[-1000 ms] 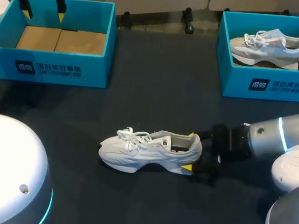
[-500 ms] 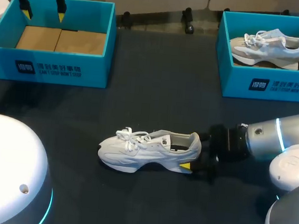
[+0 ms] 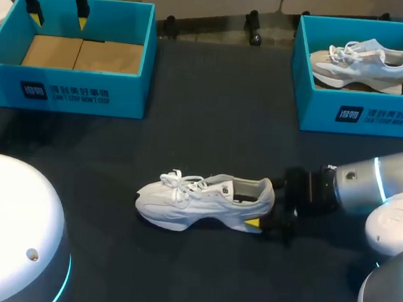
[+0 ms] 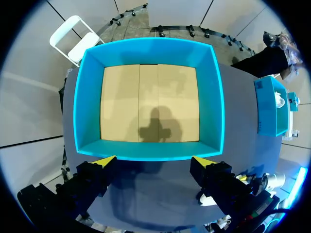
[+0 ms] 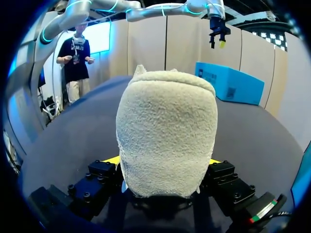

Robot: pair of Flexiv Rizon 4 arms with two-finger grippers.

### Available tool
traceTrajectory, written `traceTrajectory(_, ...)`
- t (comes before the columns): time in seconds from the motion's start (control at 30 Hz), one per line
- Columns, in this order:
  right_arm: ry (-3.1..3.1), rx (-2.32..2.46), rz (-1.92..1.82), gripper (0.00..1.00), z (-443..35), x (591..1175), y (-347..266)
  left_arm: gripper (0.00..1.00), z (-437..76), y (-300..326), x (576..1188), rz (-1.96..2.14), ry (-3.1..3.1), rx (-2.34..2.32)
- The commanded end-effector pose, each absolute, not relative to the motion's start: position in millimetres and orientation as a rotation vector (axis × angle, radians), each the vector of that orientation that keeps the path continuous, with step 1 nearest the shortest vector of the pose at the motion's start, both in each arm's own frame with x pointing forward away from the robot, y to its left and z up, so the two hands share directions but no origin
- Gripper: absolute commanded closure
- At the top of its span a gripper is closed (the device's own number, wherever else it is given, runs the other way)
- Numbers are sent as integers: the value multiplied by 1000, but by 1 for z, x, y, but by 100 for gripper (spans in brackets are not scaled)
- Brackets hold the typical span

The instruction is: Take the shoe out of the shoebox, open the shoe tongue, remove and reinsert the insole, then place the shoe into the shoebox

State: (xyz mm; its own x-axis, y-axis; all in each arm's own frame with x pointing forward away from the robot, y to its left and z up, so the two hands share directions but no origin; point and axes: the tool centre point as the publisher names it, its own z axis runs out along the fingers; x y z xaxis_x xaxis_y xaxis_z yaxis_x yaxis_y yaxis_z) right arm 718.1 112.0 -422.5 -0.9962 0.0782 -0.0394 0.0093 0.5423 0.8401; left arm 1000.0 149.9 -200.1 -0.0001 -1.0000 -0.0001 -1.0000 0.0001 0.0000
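Note:
A white shoe (image 3: 204, 200) lies on its sole on the dark table, toe toward my left side. My right gripper (image 3: 259, 206) sits at its heel, one finger on each side, shut on it. In the right wrist view the fuzzy heel (image 5: 167, 131) fills the gap of the right gripper (image 5: 164, 160), its yellow tips only just showing on both sides. My left gripper (image 3: 58, 7) hangs open above the near edge of the empty blue shoebox (image 3: 65, 84). In the left wrist view the left gripper (image 4: 154, 162) holds nothing over the shoebox rim (image 4: 150, 150).
A second blue shoebox (image 3: 376, 114) at the far right holds a grey-and-white shoe (image 3: 363, 63). Bare dark tabletop lies between the two boxes and around the white shoe. My arm bases bulge in at the near left and near right.
My right gripper's fingers have closed in on the heel, and the white shoe has shifted a little to the right. The left arm has stayed still.

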Motion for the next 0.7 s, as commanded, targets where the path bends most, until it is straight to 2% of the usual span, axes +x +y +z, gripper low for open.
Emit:
traceTrajectory(0.03, 2711, 65, 1442, 100, -422, 726, 105, 0, -200, 150, 1000, 0, 2222, -2221)
traceTrajectory(0.7, 2735, 70, 1445, 100, -428, 730, 104, 0, -200, 150, 1000, 0, 2222, -2221)
